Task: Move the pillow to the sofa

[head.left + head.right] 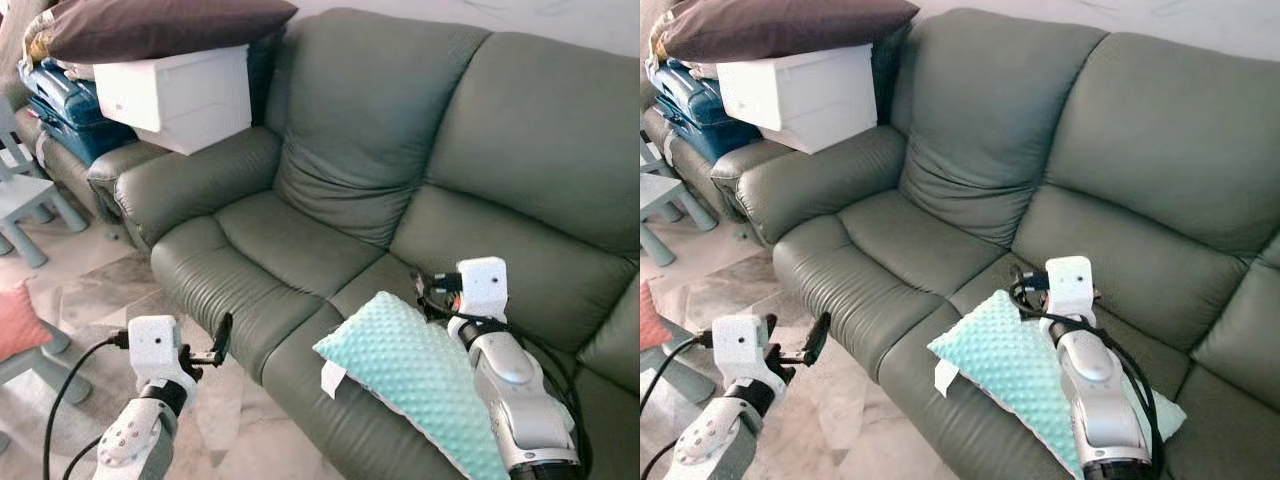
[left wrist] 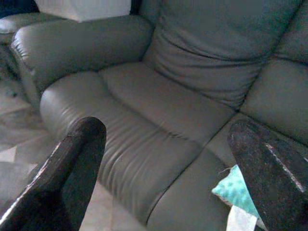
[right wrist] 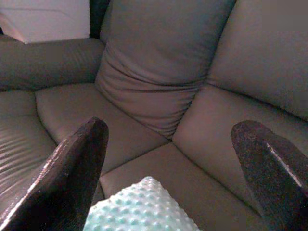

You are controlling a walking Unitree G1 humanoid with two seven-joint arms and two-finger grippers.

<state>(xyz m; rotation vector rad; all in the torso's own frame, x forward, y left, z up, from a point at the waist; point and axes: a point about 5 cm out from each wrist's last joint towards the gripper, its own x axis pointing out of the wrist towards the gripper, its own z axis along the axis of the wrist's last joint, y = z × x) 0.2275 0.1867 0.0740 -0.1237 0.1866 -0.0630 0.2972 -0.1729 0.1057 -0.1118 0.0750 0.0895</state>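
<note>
The soft mint-green pillow with little bumps (image 1: 420, 375) lies on the seat of the big grey-green leather sofa (image 1: 400, 180), near the front edge of the seat. A small white tag hangs from the pillow's corner, over the sofa's front edge. So the main job looks done: the pillow is on the sofa. What may be left is to pull the arms away, or maybe push the pillow a bit further back so it cannot slide off.

The right gripper (image 3: 168, 163) is above the sofa seat, just past the far corner of the pillow. Its two black fingers are spread wide apart and hold nothing. The silver right arm lies over the pillow, so it could drag the pillow if it pulls back low.

The left gripper (image 2: 168, 168) is in front of the sofa, off the seat's front edge. Its fingers are wide apart too, and hold nothing.

Beside the sofa's armrest there is a white plastic box (image 1: 180, 95). A dark brown cushion (image 1: 160, 25) lies on top of the box. Next to the box, further from the sofa, is a blue bag (image 1: 60, 110). On the floor in front of the sofa stands a small pale blue chair (image 1: 25, 195), well apart from the seat. Nothing lies on the sofa seat next to the pillow.
</note>
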